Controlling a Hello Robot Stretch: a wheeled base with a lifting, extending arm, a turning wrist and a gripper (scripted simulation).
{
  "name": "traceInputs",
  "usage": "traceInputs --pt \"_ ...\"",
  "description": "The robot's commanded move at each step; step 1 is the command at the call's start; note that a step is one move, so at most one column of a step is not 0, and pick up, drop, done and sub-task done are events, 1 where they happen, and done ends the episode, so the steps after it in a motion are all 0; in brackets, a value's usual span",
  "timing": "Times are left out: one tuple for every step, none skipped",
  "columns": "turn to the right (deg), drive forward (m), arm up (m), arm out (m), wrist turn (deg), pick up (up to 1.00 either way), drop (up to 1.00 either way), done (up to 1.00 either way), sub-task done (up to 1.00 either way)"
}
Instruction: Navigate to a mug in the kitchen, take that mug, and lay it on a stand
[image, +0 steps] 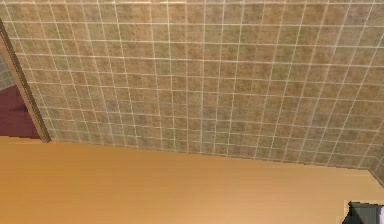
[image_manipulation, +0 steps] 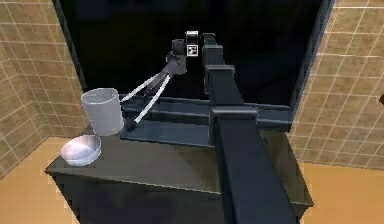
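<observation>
- The mug (image_manipulation: 101, 110), a pale grey cylinder, stands upright on the dark surface (image_manipulation: 160, 170), near its far corner at the arm side view's left. No handle can be made out.
- The arm (image_manipulation: 235, 130) runs as a dark bar from the bottom edge up across the surface, to the two small white squares (image_manipulation: 199, 45) at its far end.
- The tool (image_manipulation: 127, 112) sits left of those squares. Its two thin fingers (image_manipulation: 150, 82) slant down and leftward toward the mug.
- The fingertips end just beside the mug's right side, one near the rim and one lower, near its base. Whether either one touches the mug cannot be told.
- Whether the tool is wide or narrow cannot be told. Because the mug stands on the surface right at the fingertips, it also cannot be told whether the tool holds anything.
- A shallow silvery bowl (image_manipulation: 80, 150) lies on the surface in front of the mug, close to it, by the surface's left edge.
- Behind the surface stands a large black pane (image_manipulation: 120, 40) in a dark frame, with tan tiled wall (image_manipulation: 350, 90) on either side.
- In the forward view, a tan tiled wall (image: 200, 70) meets an orange floor (image: 150, 185). A dark corner (image: 366, 212) shows at the bottom right.
</observation>
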Motion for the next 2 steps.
traceInputs --pt "0.0 0.00 0.00 0.00 45.0 0.00 0.00 0.00 0.00" --pt "0.0 0.00 0.00 0.00 45.0 0.00 0.00 0.00 0.00"
